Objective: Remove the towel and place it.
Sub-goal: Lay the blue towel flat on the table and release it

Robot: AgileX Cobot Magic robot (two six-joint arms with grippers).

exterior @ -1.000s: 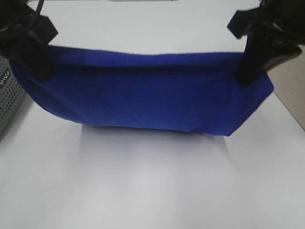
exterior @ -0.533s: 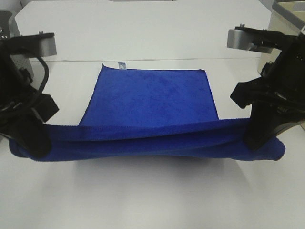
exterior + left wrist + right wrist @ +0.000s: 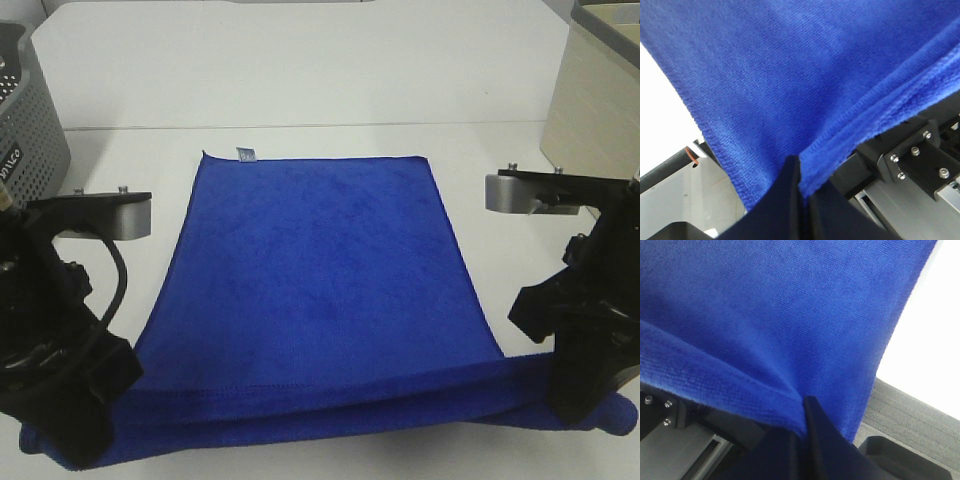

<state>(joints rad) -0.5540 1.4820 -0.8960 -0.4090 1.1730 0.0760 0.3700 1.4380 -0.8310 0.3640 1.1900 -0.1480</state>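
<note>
The royal-blue towel (image 3: pixel 315 270) lies spread on the white table, its small white tag (image 3: pixel 245 154) at the far left corner. Its near edge is lifted and folded into a band between my two grippers. My left gripper (image 3: pixel 85 440) is shut on the near left corner, and the left wrist view shows the cloth (image 3: pixel 805 90) pinched between its closed fingers. My right gripper (image 3: pixel 580 400) is shut on the near right corner, and the right wrist view shows the cloth (image 3: pixel 770 325) pinched the same way.
A grey perforated basket (image 3: pixel 25 130) stands at the far left of the table (image 3: pixel 300 75). A beige box (image 3: pixel 600 100) stands at the far right. Bare white table lies beyond the towel's far edge.
Both grippers have come down and toward the near edge with the towel's corners. The towel, hanging bunched a second ago, now lies spread over the table with only its near edge raised.
</note>
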